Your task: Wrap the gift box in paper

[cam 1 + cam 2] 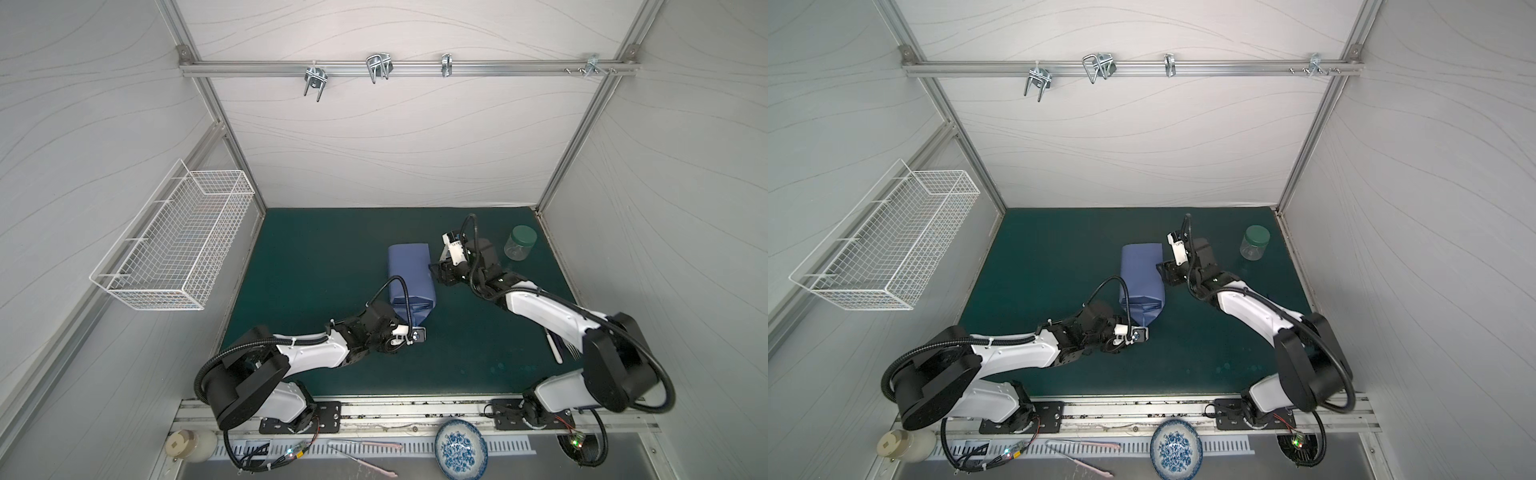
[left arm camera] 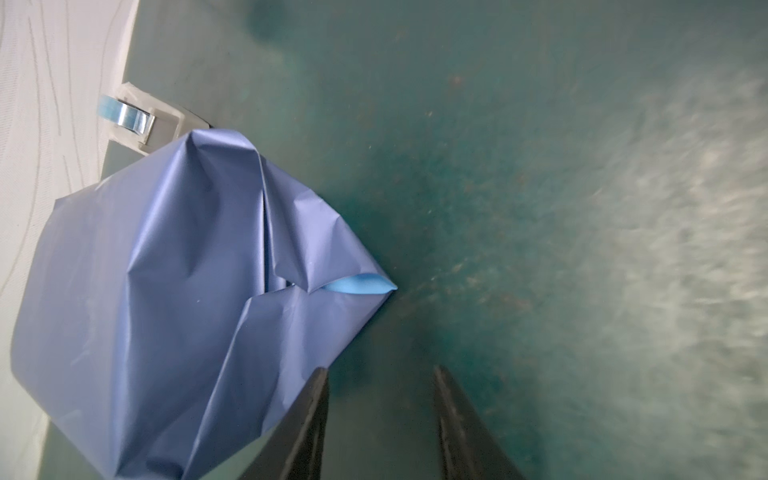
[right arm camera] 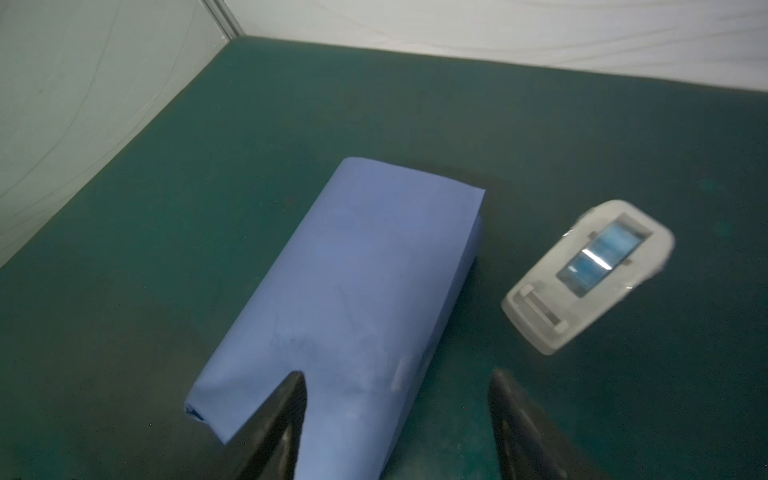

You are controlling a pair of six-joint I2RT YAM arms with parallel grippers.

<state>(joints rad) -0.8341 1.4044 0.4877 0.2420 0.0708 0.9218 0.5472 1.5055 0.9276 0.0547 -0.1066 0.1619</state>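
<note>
clearly can see the paper (image 1: 409,272) near the middle of the green mat (image 1: 316,257), folded as a long parcel running from the near edge toward the far edge. covers the gift box fully with its dull indigo face, so cannot see any cardboard. looks smooth and flat at the far end; at the near end is crumpled and pinched to a point, with a small strip of the light sky-blue face showing in the left wrist view.

finding the left gripper (image 2: 380,369) just beside this crumpled end, low over the mat, jaws apart and holding nothing; cannot tell if one finger touches the paper edge. finding the right gripper (image 3: 398,374) at the right side of the parcel, jaws spread wide above the paper top, gripping nothing.

see also a white tape dispenser (image 3: 588,274) on the mat near the parcel's far end, apart from it and a little blurred. toward the far right corner, see a clear jar (image 1: 520,243) with green lid, standing upright.
</note>
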